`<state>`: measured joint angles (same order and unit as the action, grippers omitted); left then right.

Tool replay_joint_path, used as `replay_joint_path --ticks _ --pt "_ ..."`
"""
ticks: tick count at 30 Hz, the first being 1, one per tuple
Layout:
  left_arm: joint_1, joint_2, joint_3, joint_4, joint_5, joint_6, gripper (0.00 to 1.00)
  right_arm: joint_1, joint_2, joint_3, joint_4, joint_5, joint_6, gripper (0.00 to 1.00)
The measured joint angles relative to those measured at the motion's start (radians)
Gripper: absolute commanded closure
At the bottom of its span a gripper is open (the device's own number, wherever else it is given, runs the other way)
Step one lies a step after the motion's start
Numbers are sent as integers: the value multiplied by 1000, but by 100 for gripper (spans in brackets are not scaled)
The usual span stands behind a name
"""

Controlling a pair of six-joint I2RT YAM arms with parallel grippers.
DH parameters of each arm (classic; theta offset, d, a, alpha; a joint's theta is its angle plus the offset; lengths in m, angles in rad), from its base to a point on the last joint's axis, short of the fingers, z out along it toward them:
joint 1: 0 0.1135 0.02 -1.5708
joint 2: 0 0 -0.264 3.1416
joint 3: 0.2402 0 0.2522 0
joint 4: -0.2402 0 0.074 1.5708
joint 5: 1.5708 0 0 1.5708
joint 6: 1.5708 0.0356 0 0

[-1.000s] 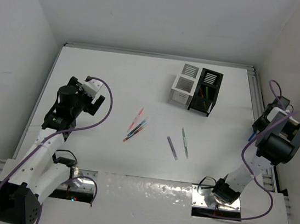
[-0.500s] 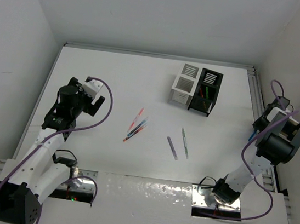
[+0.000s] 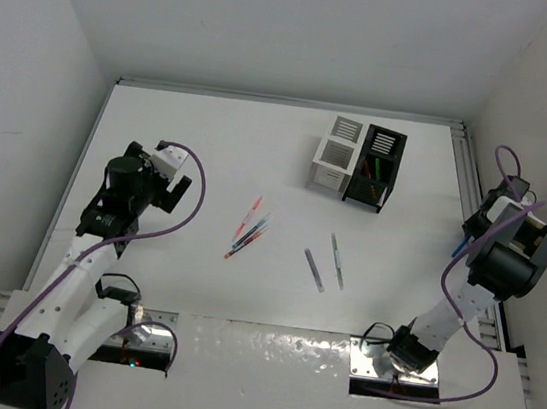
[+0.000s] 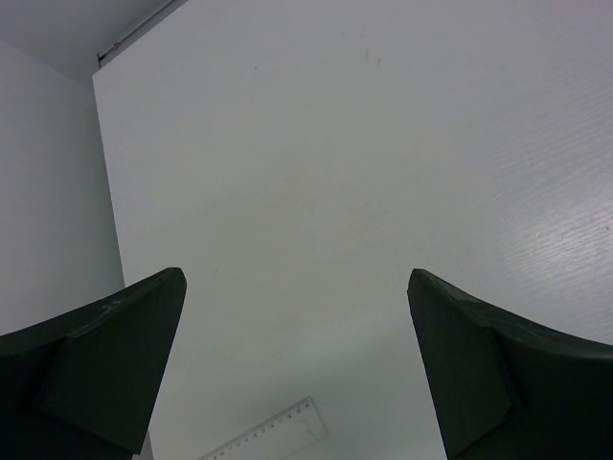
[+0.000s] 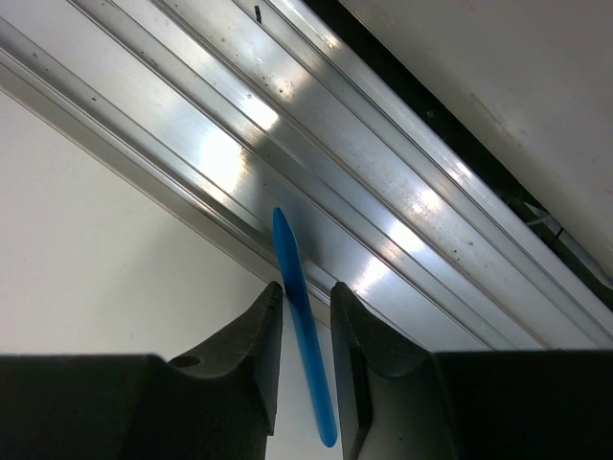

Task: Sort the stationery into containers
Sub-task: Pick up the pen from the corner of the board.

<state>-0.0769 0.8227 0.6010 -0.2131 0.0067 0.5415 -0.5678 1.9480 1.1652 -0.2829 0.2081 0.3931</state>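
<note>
Right gripper (image 5: pixel 306 292): part-open around the blue pen (image 5: pixel 292 254), its long axis running out past the fingertips (image 5: pixel 271 309) (over the side rail (image 5: pixel 383 206)).
Black container (image 3: pixel 377 166): about 10 o'clock from that gripper in the top view; likely drop point.
Left gripper (image 4: pixel 295 287): spread wide, empty, farther off.

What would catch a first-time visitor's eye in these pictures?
A white box and a black box, both slatted, stand side by side toward the far right of the table, with coloured pens scattered loose mid-table. At the right edge, the right end effector straddles a blue pen leaning on a shiny metal rail.
</note>
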Motion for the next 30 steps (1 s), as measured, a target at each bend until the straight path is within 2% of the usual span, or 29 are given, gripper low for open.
replay_joint_path --ticks 18,30 --pt "0 0 20 -2 0 0 0 0 6 -10 48 2 97 74" --pt "0 0 20 -2 0 0 0 -6 33 -27 72 47 92 74"
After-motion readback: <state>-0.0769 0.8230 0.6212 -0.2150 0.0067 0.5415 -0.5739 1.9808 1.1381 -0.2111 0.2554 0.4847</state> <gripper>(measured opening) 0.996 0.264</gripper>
